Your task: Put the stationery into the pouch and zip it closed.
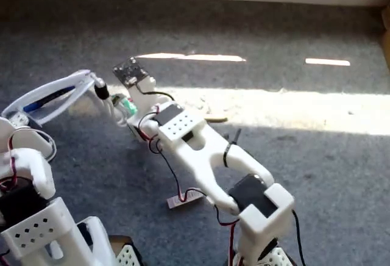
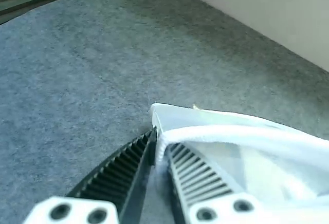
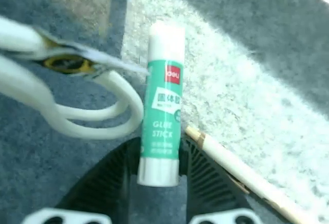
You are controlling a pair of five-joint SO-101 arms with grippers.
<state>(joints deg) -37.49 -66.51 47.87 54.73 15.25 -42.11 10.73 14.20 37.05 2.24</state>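
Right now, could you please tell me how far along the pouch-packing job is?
Done so far: the left claw pinches the pouch edge, and a blue item seems inside. In hand: the right claw grips the glue stick by the pouch mouth. Left: the glue stick and the pencil go in, then the zip, open now, gets closed.

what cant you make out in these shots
Pouch contents: something blue inside in the high view, too blurred to name.
Pencil: end cut off by the right wrist view's edge; the right arm covers most of it in the high view.
Glue stick: whether its cap is in the pouch mouth; blurred in the right wrist view, tiny in the high view.
Small flat piece in the high view: too small to name.
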